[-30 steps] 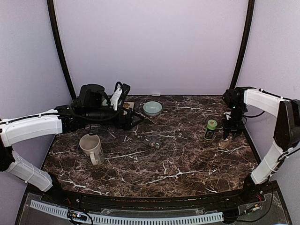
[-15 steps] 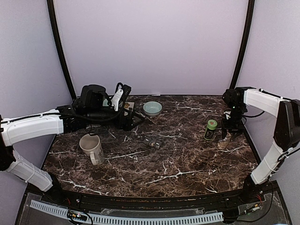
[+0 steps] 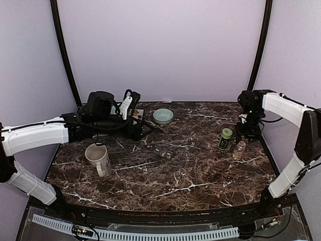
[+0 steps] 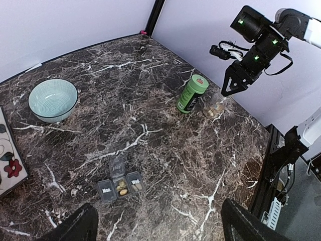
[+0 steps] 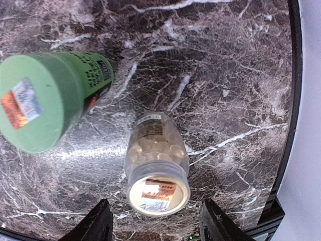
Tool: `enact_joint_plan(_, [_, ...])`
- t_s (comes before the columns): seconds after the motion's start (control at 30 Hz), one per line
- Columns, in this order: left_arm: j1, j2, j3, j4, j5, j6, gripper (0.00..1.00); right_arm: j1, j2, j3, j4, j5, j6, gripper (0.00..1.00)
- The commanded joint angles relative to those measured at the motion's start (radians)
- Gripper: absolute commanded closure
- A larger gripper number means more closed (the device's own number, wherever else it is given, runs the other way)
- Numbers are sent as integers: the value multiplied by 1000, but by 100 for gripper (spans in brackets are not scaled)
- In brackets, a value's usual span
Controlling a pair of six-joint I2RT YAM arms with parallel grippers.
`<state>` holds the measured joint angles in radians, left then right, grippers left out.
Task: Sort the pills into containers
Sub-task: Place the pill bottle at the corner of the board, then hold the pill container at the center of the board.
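Right gripper (image 5: 155,205): jaws apart, hovering over upright clear pill bottle (image 5: 156,165) (green bottle (image 5: 47,100) just beside). Left gripper (image 4: 158,221): jaws wide apart, empty.

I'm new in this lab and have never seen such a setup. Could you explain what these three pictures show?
The machine is a pair of white robot arms, a left arm and a right arm, each ending in a two-finger gripper. The wide picture looks down from above and behind them. The other two come from cameras on the wrists.

On the marble table stand a mug, a pale bowl, a small pill organizer with some pills showing, a green bottle and a clear pill bottle.

The left gripper is open and empty. The right gripper hangs open over the clear pill bottle without gripping it. Nothing is held.
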<state>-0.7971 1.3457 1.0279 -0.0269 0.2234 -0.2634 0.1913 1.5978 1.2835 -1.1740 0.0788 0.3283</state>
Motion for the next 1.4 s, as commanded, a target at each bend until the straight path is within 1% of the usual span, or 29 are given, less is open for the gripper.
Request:
enact_joint_plan(0.0, [-8,18,30,-49,-21,-13,12,28,-54,58,17,18,36,39])
enact_joint_plan(0.27, [-9,54,55,-96,-46,-31,12,79,-91,79,43,43,75,39])
enact_joint_plan(0.37, [-8,72,59,-111,-73,-57,13,140,-109,109,83,48,98,39])
enact_joint_plan(0.53, [-8,103,65,-119,-106,-124,18,254,-93,149,183,23,125,39])
enact_joint_plan(0.7, [-8,158,89,-132,-131,-180,26,335,-44,147,329,-39,125,43])
enact_joint_plan(0.73, [-8,173,98,-138,-132,-189,27,343,-30,142,358,-59,127,45])
enact_joint_plan(0.83, [-8,223,126,-157,-130,-215,34,368,30,137,433,-105,131,49])
enact_joint_plan(1.0, [-8,292,162,-172,-132,-256,44,408,128,144,540,-165,134,61])
enact_joint_plan(1.03, [-8,307,170,-177,-135,-262,47,413,148,146,558,-178,135,62])
enact_joint_plan(1.2, [-8,369,199,-201,-128,-300,56,436,235,153,646,-253,137,61])
enact_joint_plan(1.3, [-8,404,221,-218,-117,-319,61,441,277,155,690,-285,146,58])
enact_joint_plan(1.37, [-8,432,237,-229,-111,-330,62,441,302,155,719,-309,154,56])
